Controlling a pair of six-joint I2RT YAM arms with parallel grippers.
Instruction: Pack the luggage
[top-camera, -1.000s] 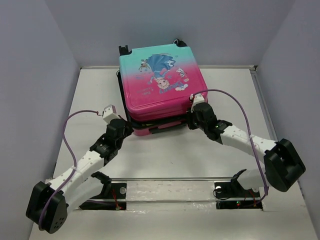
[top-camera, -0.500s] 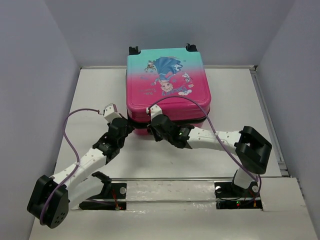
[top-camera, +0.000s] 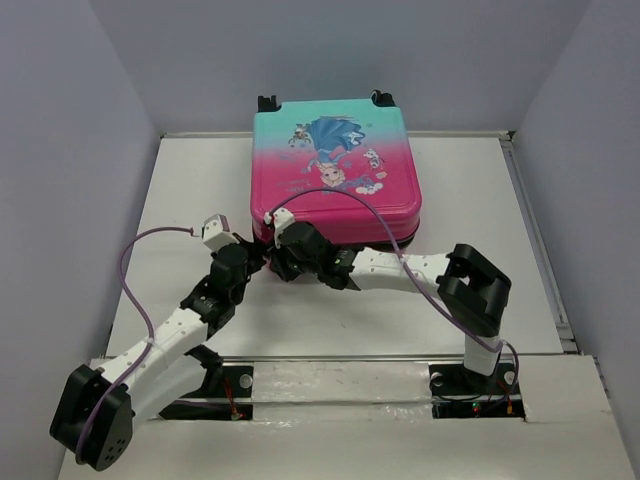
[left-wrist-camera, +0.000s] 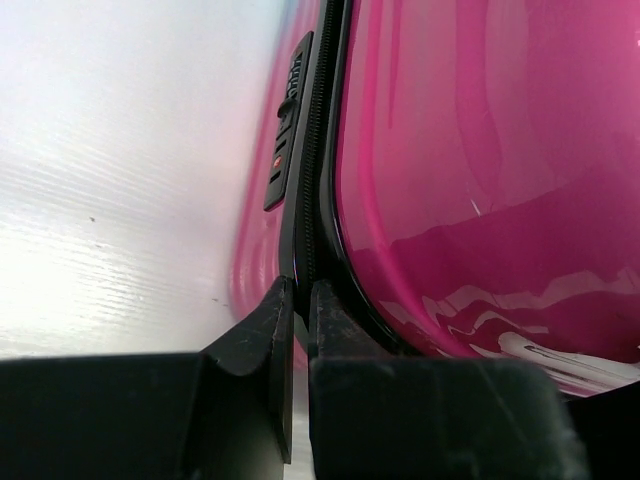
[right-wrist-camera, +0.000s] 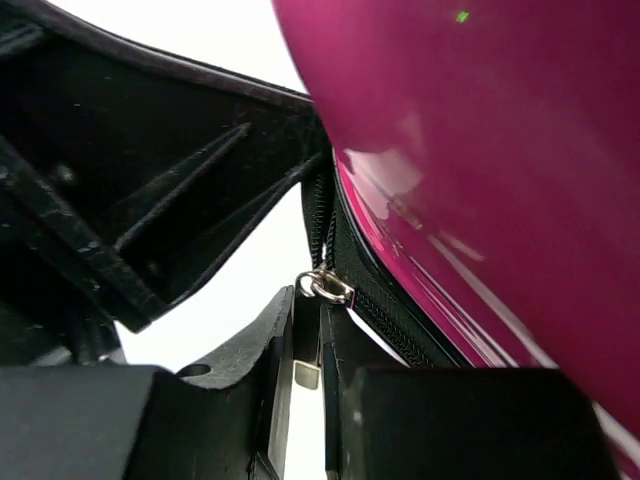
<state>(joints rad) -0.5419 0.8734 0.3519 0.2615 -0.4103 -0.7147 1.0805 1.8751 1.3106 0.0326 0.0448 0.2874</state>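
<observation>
- Since a second ago we see the right hand (right-wrist-camera: 307, 300) sweep from the front right corner of the luggage (top-camera: 335, 165) along its front edge to the front left corner, where the left hand (left-wrist-camera: 302, 285) waits.
- Over the same second the whole luggage, which sat askew on the counter, comes square to it.
- We find the luggage lying flat at the far middle of the counter (top-camera: 200, 180), printed side up, wheels at the far edge.
- We judge the packing itself to be finished and the closing to be under way: the two shells meet, and the work now is the zip.
- Our right hand is clamped on the zipper pull (right-wrist-camera: 322, 286); the metal tab sits between the fingers, hard against the pink shell.
- Our left hand has its fingers nearly together, tips pressed to the dark zip band (left-wrist-camera: 305, 180) just below the combination lock (left-wrist-camera: 284, 140). We cannot tell whether it pinches anything.
- We cannot say how much of the zip is done. The band looks joined along the side with the lock, but the far sides are out of sight.
- What is left, as we judge it, is to run the pull as far as it goes and then let go with both hands.
- Of the contents we can say nothing: with the shells together, the inside is hidden in all three views.
</observation>
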